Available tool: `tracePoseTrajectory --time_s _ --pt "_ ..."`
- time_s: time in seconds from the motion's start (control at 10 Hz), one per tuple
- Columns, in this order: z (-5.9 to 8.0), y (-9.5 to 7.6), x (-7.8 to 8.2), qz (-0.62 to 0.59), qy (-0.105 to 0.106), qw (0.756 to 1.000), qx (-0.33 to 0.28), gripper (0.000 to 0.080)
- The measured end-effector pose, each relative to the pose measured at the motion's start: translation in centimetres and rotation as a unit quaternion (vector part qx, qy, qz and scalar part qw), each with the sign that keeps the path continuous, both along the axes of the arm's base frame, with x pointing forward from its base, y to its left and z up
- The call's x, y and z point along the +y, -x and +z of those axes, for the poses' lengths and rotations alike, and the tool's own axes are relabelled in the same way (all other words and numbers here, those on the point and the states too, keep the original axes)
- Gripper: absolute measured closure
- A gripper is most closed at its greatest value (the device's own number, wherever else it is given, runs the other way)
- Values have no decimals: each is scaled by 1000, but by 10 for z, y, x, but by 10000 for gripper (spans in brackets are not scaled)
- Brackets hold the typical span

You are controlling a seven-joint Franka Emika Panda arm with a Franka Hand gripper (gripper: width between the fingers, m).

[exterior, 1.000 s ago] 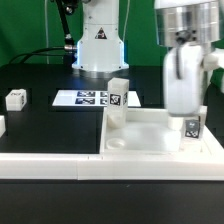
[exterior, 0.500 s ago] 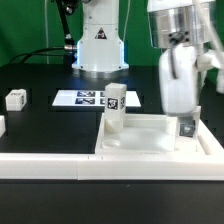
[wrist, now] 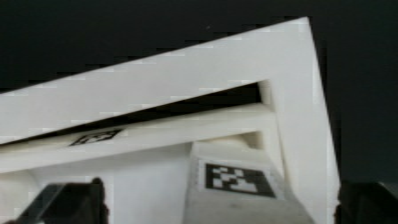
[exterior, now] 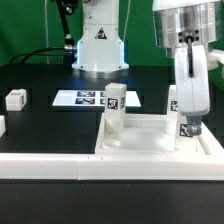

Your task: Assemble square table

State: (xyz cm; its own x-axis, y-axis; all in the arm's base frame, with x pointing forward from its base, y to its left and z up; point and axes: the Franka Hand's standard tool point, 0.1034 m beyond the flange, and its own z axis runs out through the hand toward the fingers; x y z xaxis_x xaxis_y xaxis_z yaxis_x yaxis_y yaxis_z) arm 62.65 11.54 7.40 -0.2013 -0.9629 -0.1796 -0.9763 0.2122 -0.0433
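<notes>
I hang over the exterior view's right side of the black table (exterior: 40,125), my gripper (exterior: 187,122) lowered onto a tagged leg post (exterior: 186,120) at the near right corner of the square table top (exterior: 150,140). In the wrist view my two dark fingertips (wrist: 71,203) stand spread to either side of that leg post (wrist: 228,182), whose black-and-white tag faces the camera; whether my pads press its sides or stand just clear of them, I cannot tell.

The square table top lies flat, rim upward, against the long white rail (exterior: 60,165) that runs across the front. A second leg post (exterior: 115,108) stands upright at its far left corner, tag facing forward. Behind it the marker board (exterior: 85,98) lies flat on the table. A small white tagged block (exterior: 16,98) sits well apart, toward the exterior view's left.
</notes>
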Motion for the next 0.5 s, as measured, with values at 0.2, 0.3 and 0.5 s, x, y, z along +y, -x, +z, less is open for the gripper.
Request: tracePoseTrajectory --time_s 0.2,0.3,0.5 --pt "31 0 -6 40 -5 999 -22 151" --pt "50 4 -18 80 -1 996 -41 151" --pt "51 13 -29 108 10 993 -55 151"
